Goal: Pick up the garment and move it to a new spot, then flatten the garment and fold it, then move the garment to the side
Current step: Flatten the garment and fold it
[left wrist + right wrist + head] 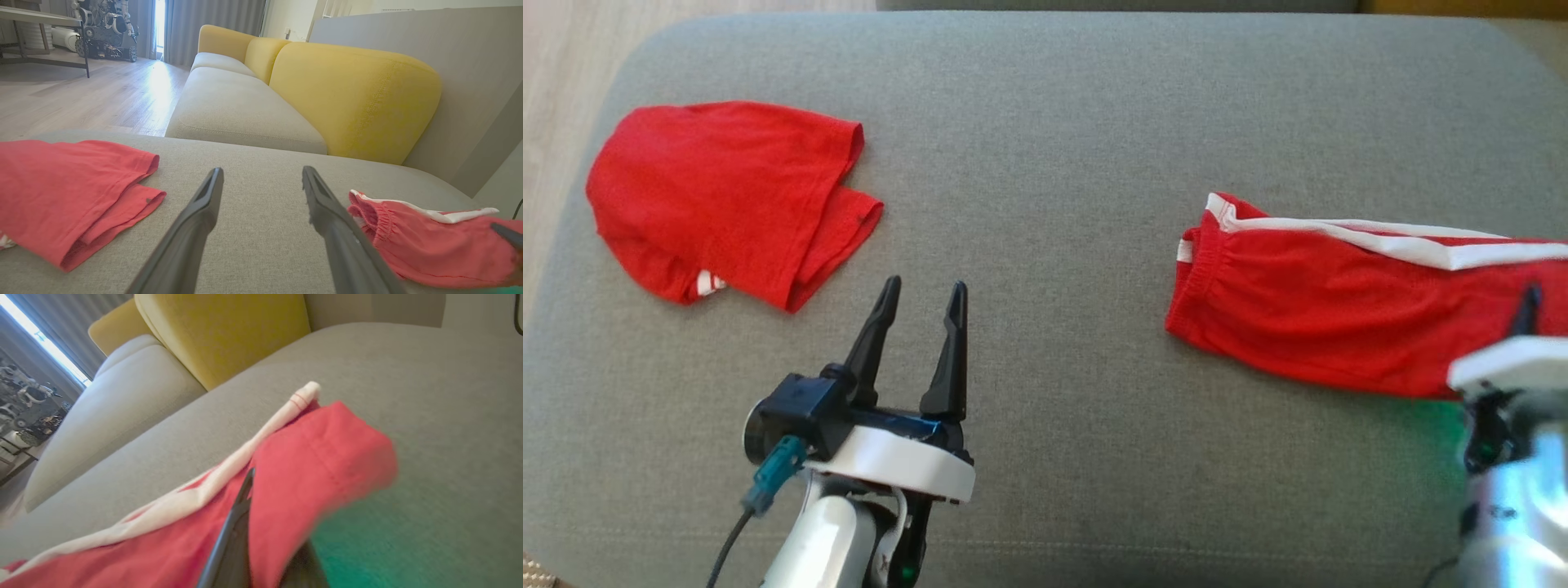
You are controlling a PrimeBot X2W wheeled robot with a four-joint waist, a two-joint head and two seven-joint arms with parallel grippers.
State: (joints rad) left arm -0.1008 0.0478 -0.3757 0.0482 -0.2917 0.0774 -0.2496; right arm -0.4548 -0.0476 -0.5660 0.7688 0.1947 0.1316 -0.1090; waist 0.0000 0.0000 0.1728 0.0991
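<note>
Head view looks down on a grey cushion (1054, 122) with two red garments lying well apart on it. At the right are the shorts (1307, 310), which I judge to be the piece being worked on. They lie stretched left to right, with the elastic waistband (1196, 269) toward the middle of the cushion and a white stripe (1421, 241) along the far edge. The right gripper (1532, 306) is at their right end, its jaws pinched almost together on the red cloth. In the right wrist view a fold of fabric drapes over one dark finger and hides the other, and that end seems raised a little while the waistband end rests on the cushion. Gripping one end like this suits folding that end over toward the waistband end. The left gripper (927, 286) hovers over bare cushion on the near side, left of centre. Its jaws are spread wide and hold nothing, and its fingers point toward the far side, between the two garments. Held open there, it looks ready to take the waistband end if folding calls for two grips. At the far left lies a shirt (727, 196), doubled over in layers and clear of both grippers. It looks like a finished piece set aside. The shorts are already laid out and doubled lengthwise into a strip, and the next fold is under way, so the task seems well along.
</note>
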